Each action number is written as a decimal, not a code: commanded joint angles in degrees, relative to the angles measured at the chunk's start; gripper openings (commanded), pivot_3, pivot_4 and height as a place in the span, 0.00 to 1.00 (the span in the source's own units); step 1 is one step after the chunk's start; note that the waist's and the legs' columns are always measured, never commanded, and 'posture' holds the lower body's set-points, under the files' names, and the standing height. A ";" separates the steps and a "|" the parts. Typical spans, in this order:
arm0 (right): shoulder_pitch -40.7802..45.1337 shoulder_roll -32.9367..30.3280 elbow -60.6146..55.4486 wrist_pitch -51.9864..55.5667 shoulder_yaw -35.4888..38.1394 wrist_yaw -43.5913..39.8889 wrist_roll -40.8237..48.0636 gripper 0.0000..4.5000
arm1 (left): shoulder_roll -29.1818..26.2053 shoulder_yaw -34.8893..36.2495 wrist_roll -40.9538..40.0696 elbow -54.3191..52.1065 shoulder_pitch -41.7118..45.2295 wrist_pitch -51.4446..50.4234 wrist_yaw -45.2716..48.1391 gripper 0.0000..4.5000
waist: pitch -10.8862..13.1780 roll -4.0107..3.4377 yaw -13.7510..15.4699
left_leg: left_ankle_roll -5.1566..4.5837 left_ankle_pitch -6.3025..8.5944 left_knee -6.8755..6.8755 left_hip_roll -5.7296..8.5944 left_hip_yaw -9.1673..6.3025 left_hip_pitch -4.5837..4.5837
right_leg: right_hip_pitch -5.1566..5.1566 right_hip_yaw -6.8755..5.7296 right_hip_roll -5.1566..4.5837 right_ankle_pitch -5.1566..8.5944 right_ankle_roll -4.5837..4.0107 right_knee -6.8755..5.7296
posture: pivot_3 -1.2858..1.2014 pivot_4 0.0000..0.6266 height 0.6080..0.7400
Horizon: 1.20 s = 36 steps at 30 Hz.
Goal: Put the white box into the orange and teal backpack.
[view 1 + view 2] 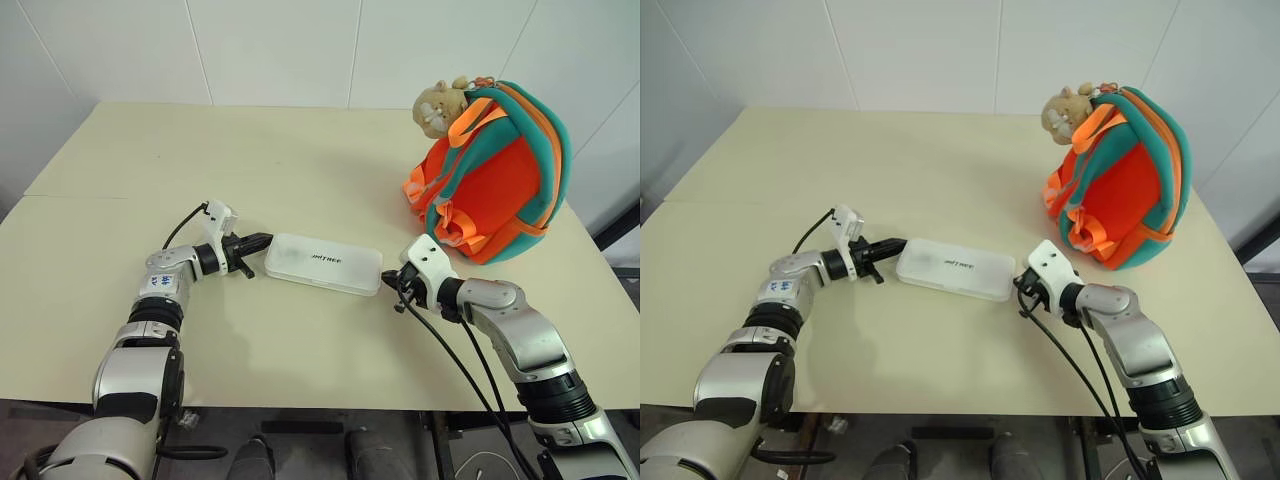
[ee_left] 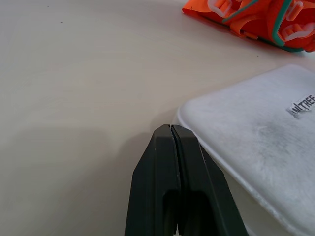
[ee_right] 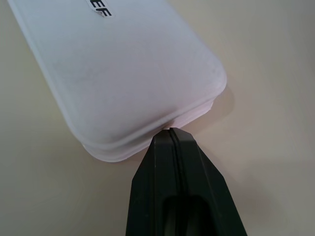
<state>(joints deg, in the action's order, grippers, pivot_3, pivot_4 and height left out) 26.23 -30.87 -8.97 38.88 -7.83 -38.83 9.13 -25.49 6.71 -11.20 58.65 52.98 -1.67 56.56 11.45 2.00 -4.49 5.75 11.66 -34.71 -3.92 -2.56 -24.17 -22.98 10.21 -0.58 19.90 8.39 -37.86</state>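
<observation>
Box (image 1: 323, 263) flat on table (image 1: 300, 170), pinched endwise.
Both claws closed: left (image 1: 264, 240) and right (image 1: 387, 274) tips against opposite ends; backpack (image 1: 497, 175) beyond right.

The tabletop (image 1: 300, 170) is pale cream and has a thin seam on its left part. The white box (image 1: 323, 264) lies flat on it near the middle. The orange and teal backpack (image 1: 495, 175) stands on it at the right, well apart from the box.
</observation>
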 commanded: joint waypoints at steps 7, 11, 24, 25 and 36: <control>2.04 -0.93 -1.65 -0.86 -0.43 -4.93 2.08 0.00 | -1.60 -2.21 -1.82 -16.73 -5.87 -11.64 5.73 0.00 | 0.00 0.00 -0.08 | 0.00 0.00 0.00 0.00 -0.02 0.01 | 0.01 -0.01 0.00 0.00 0.00 0.00 | 0.52 0.24 1.00; 2.76 -1.20 -0.74 -1.44 -0.49 -6.28 2.12 0.00 | -2.39 -3.27 -2.43 -23.85 -8.64 -17.21 6.72 0.00 | 0.00 0.00 -0.07 | 0.00 0.00 -0.02 0.00 -0.04 0.02 | 0.05 -0.02 0.00 0.00 0.00 0.01 | 0.52 0.24 1.00; 2.08 -3.68 -3.53 1.92 0.22 -13.13 5.93 0.00 | -5.42 -4.68 -4.60 -40.69 -15.86 -30.08 7.43 0.00 | 0.00 0.00 -0.05 | 0.00 0.00 -0.01 0.00 -0.08 0.02 | 0.09 -0.04 -0.01 0.00 0.00 0.06 | 0.52 0.24 1.00; 1.94 -3.96 -3.86 2.33 0.23 -13.60 6.27 0.00 | -5.54 -4.71 -4.85 -41.37 -16.17 -30.67 7.38 0.00 | 0.00 0.00 -0.05 | 0.00 0.00 -0.01 0.00 -0.08 0.02 | 0.09 -0.04 -0.01 0.00 0.00 0.06 | 0.52 0.24 1.00; -0.62 -8.55 -9.52 8.53 2.12 -17.89 11.80 0.00 | -8.38 -5.09 -7.14 -51.04 -20.08 -38.38 7.48 0.00 | 0.01 0.02 -0.08 | 0.00 0.00 0.00 0.00 -0.11 0.02 | 0.11 -0.06 -0.01 0.00 0.00 0.12 | 0.52 0.24 1.00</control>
<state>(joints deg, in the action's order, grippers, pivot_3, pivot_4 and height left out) 25.07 -40.13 -14.07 47.90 -6.21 -55.11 17.42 -34.83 3.39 -15.04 11.72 32.93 -39.45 62.30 11.47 2.02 -4.57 5.74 11.66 -34.72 -3.93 -2.67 -24.15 -22.86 10.15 -0.58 19.91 8.38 -37.74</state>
